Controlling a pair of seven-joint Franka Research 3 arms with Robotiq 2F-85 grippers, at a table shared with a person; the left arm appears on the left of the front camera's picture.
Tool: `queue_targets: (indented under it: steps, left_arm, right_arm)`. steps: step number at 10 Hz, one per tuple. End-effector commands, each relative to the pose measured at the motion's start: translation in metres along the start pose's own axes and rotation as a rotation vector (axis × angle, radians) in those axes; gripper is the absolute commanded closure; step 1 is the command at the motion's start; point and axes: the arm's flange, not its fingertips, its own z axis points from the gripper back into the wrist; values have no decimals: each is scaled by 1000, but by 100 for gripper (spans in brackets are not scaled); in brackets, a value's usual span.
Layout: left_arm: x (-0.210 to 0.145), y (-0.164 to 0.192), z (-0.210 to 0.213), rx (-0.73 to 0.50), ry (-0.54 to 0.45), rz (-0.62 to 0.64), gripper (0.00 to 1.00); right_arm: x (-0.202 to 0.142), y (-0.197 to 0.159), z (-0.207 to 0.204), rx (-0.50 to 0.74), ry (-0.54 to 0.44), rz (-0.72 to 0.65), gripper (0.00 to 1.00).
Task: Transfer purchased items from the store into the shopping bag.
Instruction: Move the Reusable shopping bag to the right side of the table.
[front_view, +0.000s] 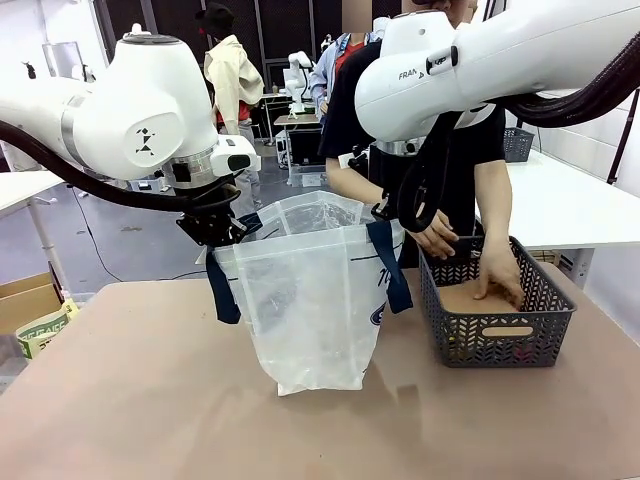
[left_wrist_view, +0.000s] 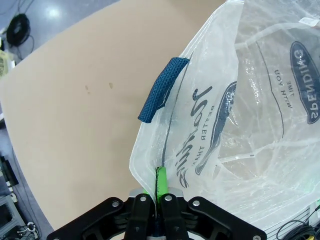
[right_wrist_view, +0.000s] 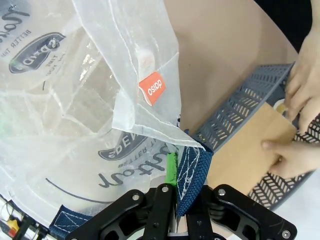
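At mid-table the shopping bag (front_view: 315, 300) stands upright on the tan table (front_view: 130, 380), mouth held open from both sides. Left gripper (left_wrist_view: 159, 180) is clenched on the bag's thin rim, with the near navy strap (left_wrist_view: 162, 87) hanging free just beside the pinch. Right gripper (right_wrist_view: 181, 172) is clamped on the opposite navy strap (right_wrist_view: 194, 170) where it meets the rim. Dark slatted basket (front_view: 495, 335) sits just beside the bag on the right arm's side. Both of the person's hands are at it, one (front_view: 500, 280) pressed down on a flat brown packet (right_wrist_view: 245, 145), the other (front_view: 437, 238) at the far rim. Bag looks empty through its cloudy wall, though folds and print make that hard to confirm. Step in hand, as I judge it: the first item is being picked out, none transferred yet. Next move calls for both grips to hold the mouth wide and steady while the packet comes over the rim.
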Motion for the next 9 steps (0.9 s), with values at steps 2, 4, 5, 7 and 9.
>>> queue_targets:
  steps: [2, 4, 5, 7, 9]
  left_arm:
    - [0, 0, 0, 1, 0, 7, 100]
    - [0, 0, 0, 1, 0, 7, 100]
    - [0, 0, 0, 1, 0, 7, 100]
    - [0, 0, 0, 1, 0, 7, 100]
    - [0, 0, 0, 1, 0, 7, 100]
  right_arm:
    - [0, -1, -1, 0, 1, -10, 100]
    - [0, -1, -1, 0, 1, -10, 100]
    - [0, -1, -1, 0, 1, -10, 100]
    - [0, -1, -1, 0, 1, -10, 100]
    - [0, -1, -1, 0, 1, -10, 100]
